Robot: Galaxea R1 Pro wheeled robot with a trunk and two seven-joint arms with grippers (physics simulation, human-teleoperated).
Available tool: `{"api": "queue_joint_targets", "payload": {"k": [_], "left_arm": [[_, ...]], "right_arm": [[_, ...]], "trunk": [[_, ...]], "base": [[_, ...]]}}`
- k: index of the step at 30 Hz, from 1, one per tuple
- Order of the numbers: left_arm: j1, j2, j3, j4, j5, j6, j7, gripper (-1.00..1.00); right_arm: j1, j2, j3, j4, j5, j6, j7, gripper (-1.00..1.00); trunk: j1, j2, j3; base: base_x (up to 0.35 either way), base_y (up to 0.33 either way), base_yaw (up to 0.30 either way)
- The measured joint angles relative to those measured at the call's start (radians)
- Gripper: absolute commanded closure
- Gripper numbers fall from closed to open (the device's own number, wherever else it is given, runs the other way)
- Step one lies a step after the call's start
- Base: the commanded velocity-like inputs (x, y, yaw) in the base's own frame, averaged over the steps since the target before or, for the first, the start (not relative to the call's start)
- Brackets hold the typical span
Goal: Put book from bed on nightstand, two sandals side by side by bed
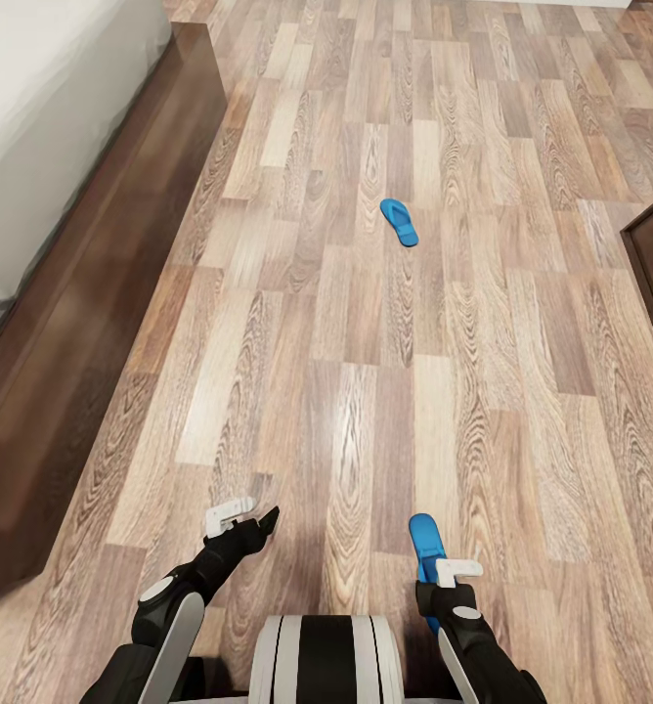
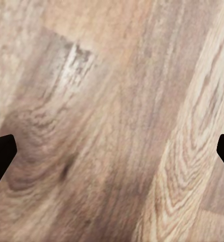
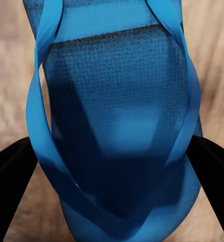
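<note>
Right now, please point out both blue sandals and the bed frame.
far sandal [image 1: 399, 221], head view, middle of its sole
held sandal [image 3: 117, 126], right wrist view, footbed between straps
bed frame [image 1: 82, 323], head view, side board

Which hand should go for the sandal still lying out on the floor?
Left. The left hand is open and empty over bare floor, while the right hand is shut on one sandal. The other sandal lies ahead, roughly between both arms.

blue sandal [image 1: 399, 222] on floor, second sandal [image 3: 117, 126] gripped
</note>
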Motion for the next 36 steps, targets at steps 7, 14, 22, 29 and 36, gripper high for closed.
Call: {"api": "queue_joint_targets", "payload": {"k": [7,14,22,29,36], "left_arm": [[0.000,0.000,0.000,0.000,0.000,0.001,0.000,-1.00],[0.000,0.000,0.000,0.000,0.000,0.002,0.000,-1.00],[0.000,0.000,0.000,0.000,0.000,0.003,0.000,-1.00],[0.000,0.000,0.000,0.000,0.000,0.003,0.000,-1.00],[0.000,0.000,0.000,0.000,0.000,0.003,0.001,-1.00]], "right_arm": [[0.000,0.000,0.000,-0.001,-0.002,0.000,0.001,1.00],[0.000,0.000,0.001,-0.002,-0.002,-0.001,0.002,1.00],[0.000,0.000,0.001,-0.002,-0.002,-0.001,0.001,1.00],[0.000,0.000,0.001,-0.002,-0.002,-0.001,0.001,1.00],[0.000,0.000,0.001,-0.001,-0.003,-0.001,0.001,1.00]], "trunk": [[-0.001,0.000,0.008],[-0.002,0.001,0.015],[-0.005,0.003,0.046],[-0.009,0.004,0.073],[-0.012,0.006,0.100]], "base": [[0.000,0.000,0.000],[0.000,0.000,0.000],[0.000,0.000,0.000],[0.000,0.000,0.000],[0.000,0.000,0.000]]}}
